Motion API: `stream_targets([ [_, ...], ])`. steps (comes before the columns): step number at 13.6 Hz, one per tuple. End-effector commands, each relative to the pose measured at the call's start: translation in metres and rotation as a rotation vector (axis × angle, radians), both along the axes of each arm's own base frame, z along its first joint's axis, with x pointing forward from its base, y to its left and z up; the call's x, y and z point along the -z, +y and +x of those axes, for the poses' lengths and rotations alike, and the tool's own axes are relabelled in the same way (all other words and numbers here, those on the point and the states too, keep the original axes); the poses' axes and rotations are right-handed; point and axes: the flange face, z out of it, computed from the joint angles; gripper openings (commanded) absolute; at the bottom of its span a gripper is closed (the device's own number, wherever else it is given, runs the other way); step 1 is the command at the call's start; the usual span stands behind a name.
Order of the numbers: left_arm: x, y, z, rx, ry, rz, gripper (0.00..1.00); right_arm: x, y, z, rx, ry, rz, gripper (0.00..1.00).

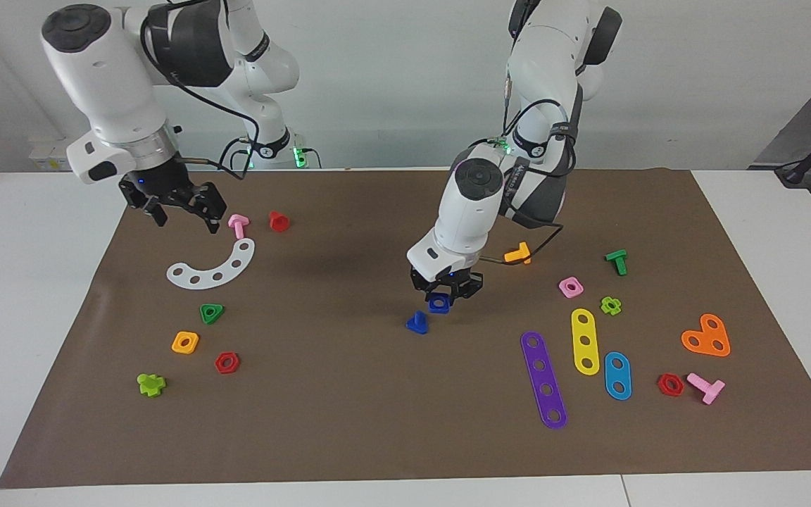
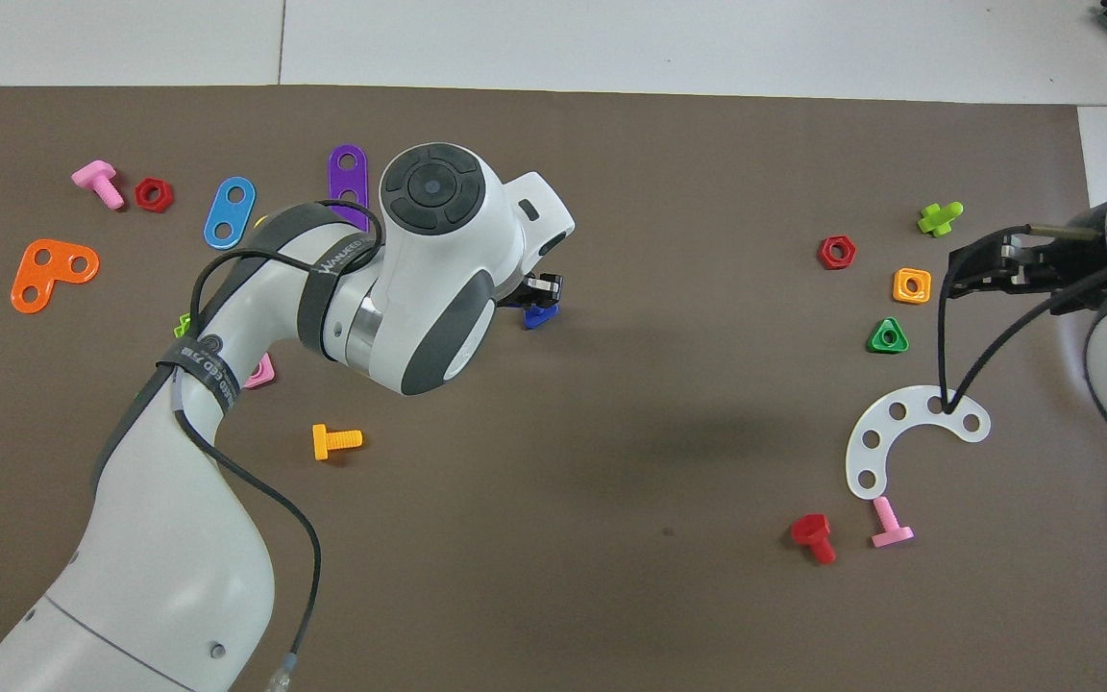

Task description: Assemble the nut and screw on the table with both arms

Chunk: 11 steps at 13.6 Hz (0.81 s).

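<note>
The dark-blue screw (image 1: pixel 417 322) stands head down on the brown mat (image 1: pixel 349 422) at the table's middle, its shaft pointing up. It also shows in the overhead view (image 2: pixel 536 316). My left gripper (image 1: pixel 445 293) is shut on the dark-blue nut (image 1: pixel 438 303) and holds it low, just beside the screw toward the left arm's end. In the overhead view the left gripper (image 2: pixel 540 287) and wrist hide most of the nut. My right gripper (image 1: pixel 179 206) is open and empty, raised over the mat's edge at the right arm's end, as the overhead view (image 2: pixel 984 265) also shows.
A pink square nut (image 1: pixel 570 286), orange bolt (image 1: pixel 518 252), green bolt (image 1: pixel 617 260) and purple strip (image 1: pixel 543 380) lie toward the left arm's end. A white curved strip (image 1: pixel 212 267), pink bolt (image 1: pixel 238 224) and red bolt (image 1: pixel 278 221) lie toward the right arm's end.
</note>
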Motion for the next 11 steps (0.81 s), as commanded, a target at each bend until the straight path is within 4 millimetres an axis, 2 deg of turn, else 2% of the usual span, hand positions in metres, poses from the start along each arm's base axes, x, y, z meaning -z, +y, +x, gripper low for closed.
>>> stream_targets([
  [1, 0.008, -0.018, 0.003, -0.021, 0.012, -0.009, 0.17, -0.004, -0.033, -0.018, -0.025, 0.026, 0.022, 1.00],
  [5, 0.014, -0.026, -0.001, -0.016, 0.005, -0.024, 0.17, -0.048, -0.038, -0.031, -0.010, -0.036, 0.004, 1.00],
  [7, 0.016, -0.027, 0.000, -0.018, 0.001, -0.029, 0.18, -0.061, -0.041, -0.037, -0.008, -0.048, -0.003, 1.00],
  [8, 0.018, -0.027, 0.000, -0.018, 0.003, -0.029, 0.18, -0.077, -0.041, -0.041, -0.006, -0.035, -0.004, 1.00],
  [11, 0.033, -0.028, 0.000, -0.020, 0.007, -0.028, 0.17, -0.075, -0.038, -0.045, -0.005, -0.011, 0.004, 1.00],
])
